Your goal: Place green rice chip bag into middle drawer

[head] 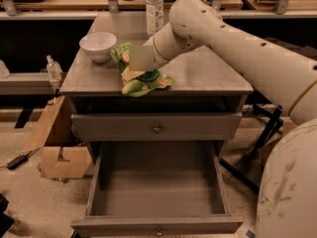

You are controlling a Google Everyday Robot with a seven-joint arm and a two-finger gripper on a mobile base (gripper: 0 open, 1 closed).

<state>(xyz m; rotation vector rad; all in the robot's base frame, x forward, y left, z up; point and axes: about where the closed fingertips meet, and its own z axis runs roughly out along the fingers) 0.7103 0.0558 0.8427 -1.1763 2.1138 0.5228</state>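
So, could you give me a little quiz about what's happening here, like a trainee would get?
1. True or false: the green rice chip bag already lies inside the open middle drawer.
2. Which thing stands to the left of the bag on the cabinet top? A) a white bowl B) a kettle C) a stack of books
3. Fill in: the gripper is over the ____ on the cabinet top.

Key:
1. False. The bag lies on the cabinet top, and the drawer holds nothing.
2. A
3. green rice chip bag
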